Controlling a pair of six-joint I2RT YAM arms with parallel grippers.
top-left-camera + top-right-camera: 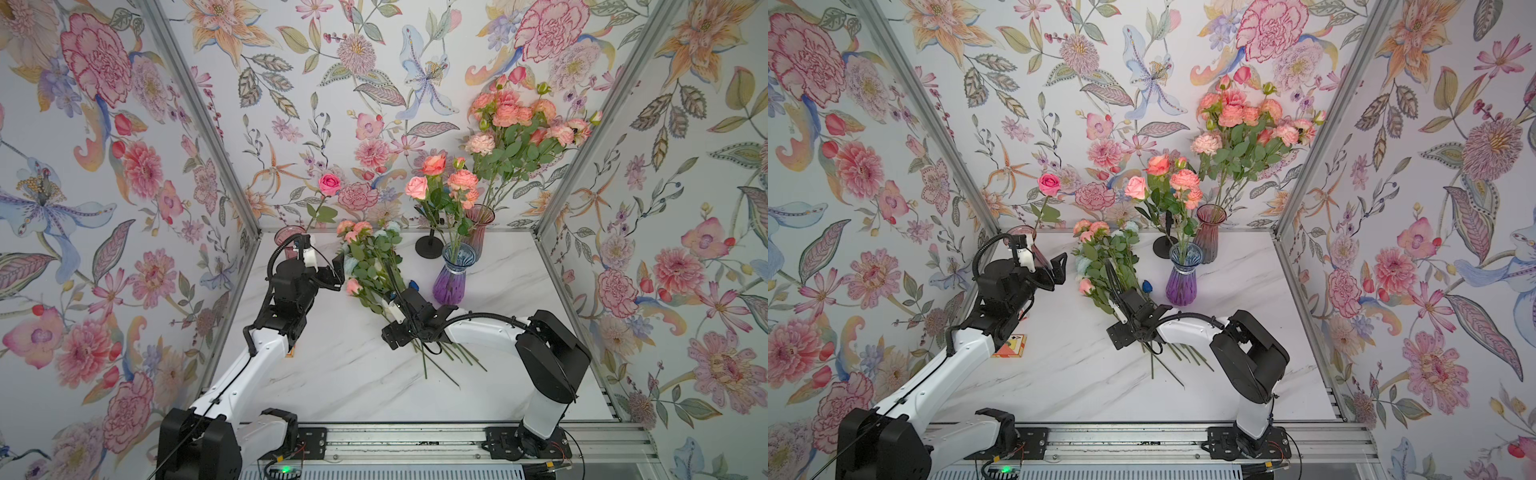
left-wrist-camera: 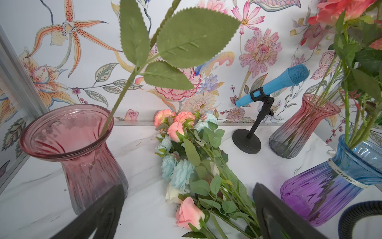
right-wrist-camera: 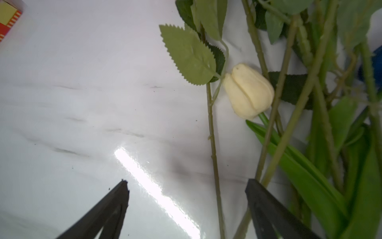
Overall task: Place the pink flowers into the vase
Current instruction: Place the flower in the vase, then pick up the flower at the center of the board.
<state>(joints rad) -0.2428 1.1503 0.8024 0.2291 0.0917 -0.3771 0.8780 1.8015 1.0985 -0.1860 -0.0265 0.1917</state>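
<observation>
One table (image 1: 374, 395), two arms, three vases, one pile (image 1: 374, 266) of pink, pale-blue and white blooms lying mid-table, and one microphone (image 2: 275, 84). The red vase (image 1: 482, 224) holds the biggest bunch of pink flowers (image 1: 511, 112), the blue vase (image 1: 451, 282) several roses, and the pink vase (image 2: 82, 161) one rose (image 1: 329, 184). The left gripper (image 2: 188, 185) hangs released beside the pink vase. The right gripper (image 3: 187, 181) is spread over the pile's stems, with one stem between its fingers, unclamped.
</observation>
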